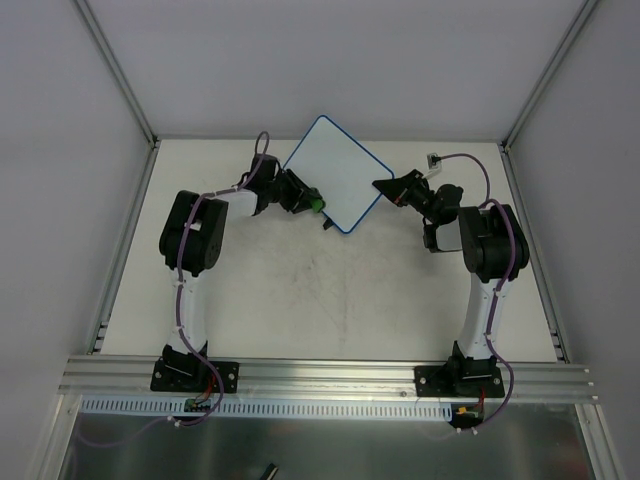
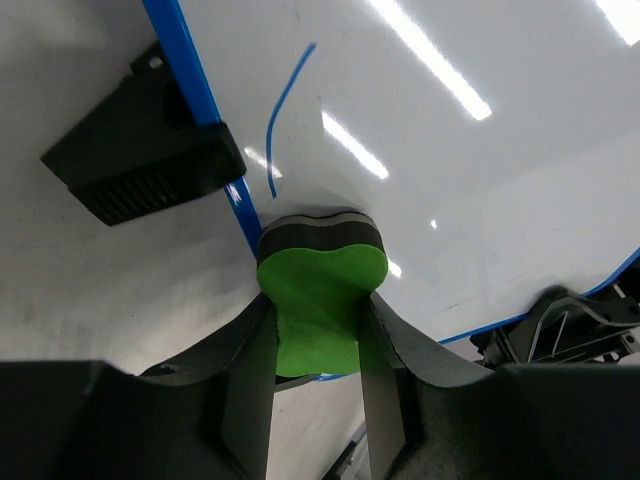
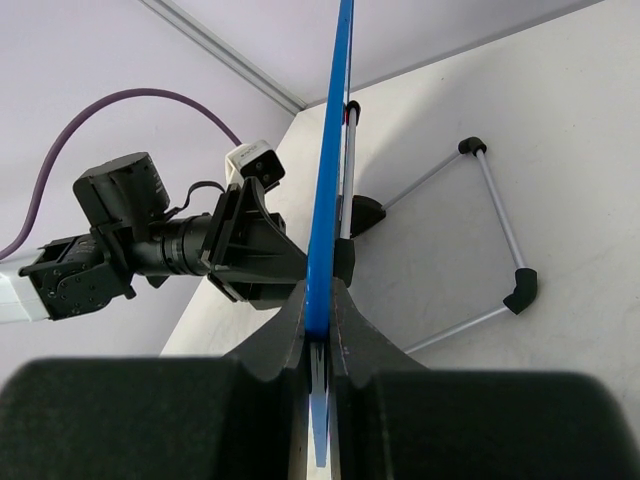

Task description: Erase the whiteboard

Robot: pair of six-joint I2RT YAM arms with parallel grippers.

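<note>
Clamping the green eraser (image 2: 320, 295), the fingers of your left gripper (image 2: 316, 335) press its dark pad against the whiteboard (image 2: 450, 150), near the blue rim (image 2: 200, 95) and under a thin blue stroke (image 2: 284, 105). Your right gripper (image 3: 318, 325) has its fingers closed on the opposite rim. The board is at the far middle of the table (image 1: 300, 290), between the two grippers.

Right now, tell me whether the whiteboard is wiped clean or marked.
Marked: the left wrist view shows a thin curved blue line on the whiteboard, just above the green eraser in the left pincer.
</note>
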